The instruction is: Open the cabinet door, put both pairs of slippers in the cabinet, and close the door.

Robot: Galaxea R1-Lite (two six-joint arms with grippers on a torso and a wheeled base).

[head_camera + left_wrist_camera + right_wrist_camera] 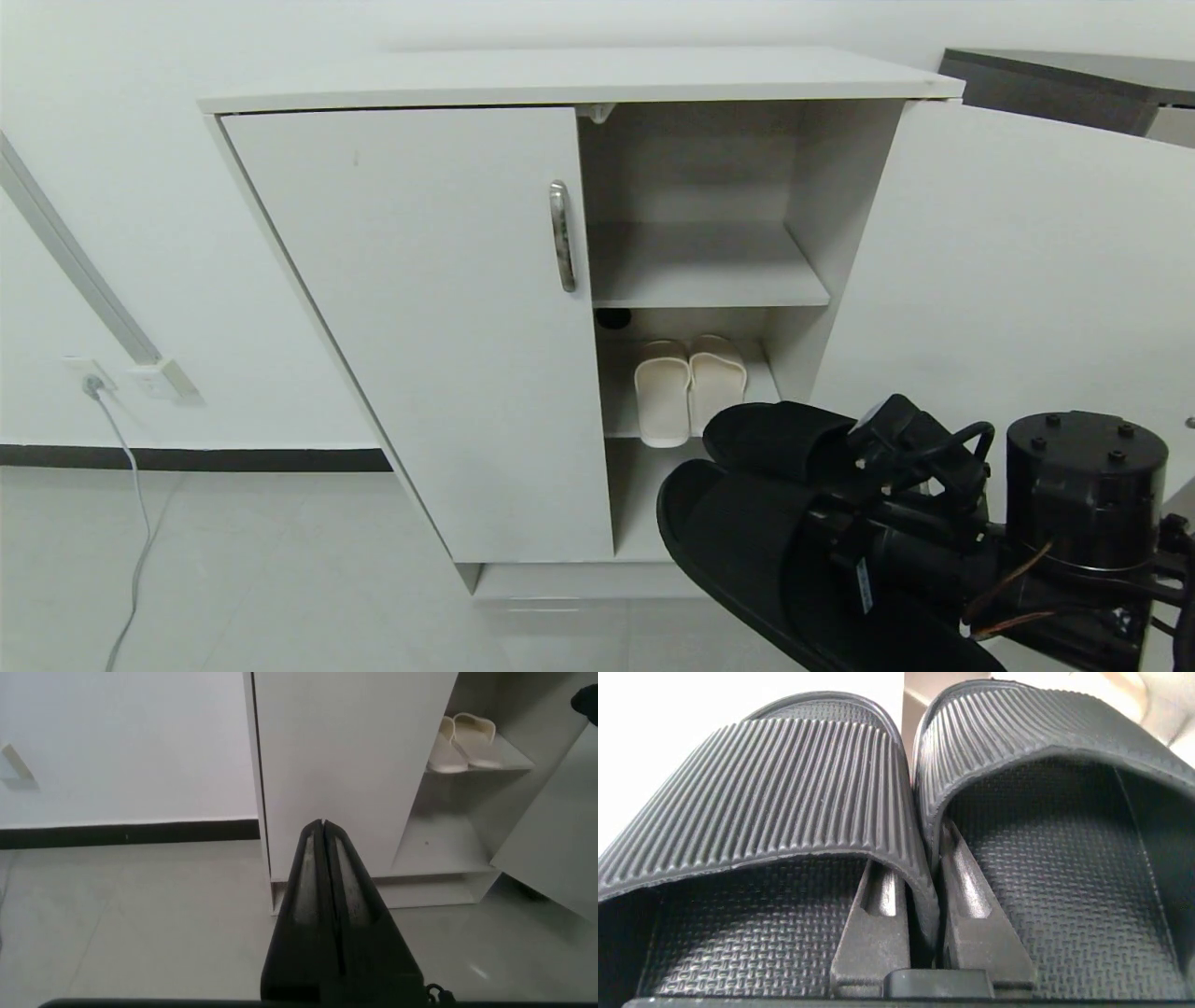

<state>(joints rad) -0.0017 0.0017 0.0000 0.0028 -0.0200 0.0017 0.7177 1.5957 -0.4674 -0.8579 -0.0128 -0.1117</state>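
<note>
The white cabinet [579, 79] stands against the wall. Its left door [411, 327] is closed, with a metal handle [561, 236] upright at its inner edge. Its right door [1008, 280] is swung wide open towards the robot's right.

In the open half, a pair of white slippers [689, 387] sits on the middle shelf [766, 387]. They lie side by side and touching, with their long axes running front to back. Their near ends reach the shelf's front edge. Which end is the toe is hard to tell.

The pair of black slippers [756, 504] is held off the floor, in front of the cabinet's lower right part and just outside the opening. They lie side by side, one closer to the cabinet and one closer to the robot. Their long axes run from the right arm out towards the robot's left and the cabinet, rounded toe ends leading. In the right wrist view the ribbed straps arch ahead of the camera and the heel beds lie nearest.

The right gripper [920, 915] has one finger [873, 924] inside each slipper. The fingers are clenched on the two neighbouring strap sides and pinch them together.

The left gripper [320, 835] hangs low over the tiled floor [280, 579], facing the closed door. Its fingers are pressed flat together and grip nothing.

A wall socket [89, 373] with a grey cable [140, 523] is on the wall to the robot's left.
</note>
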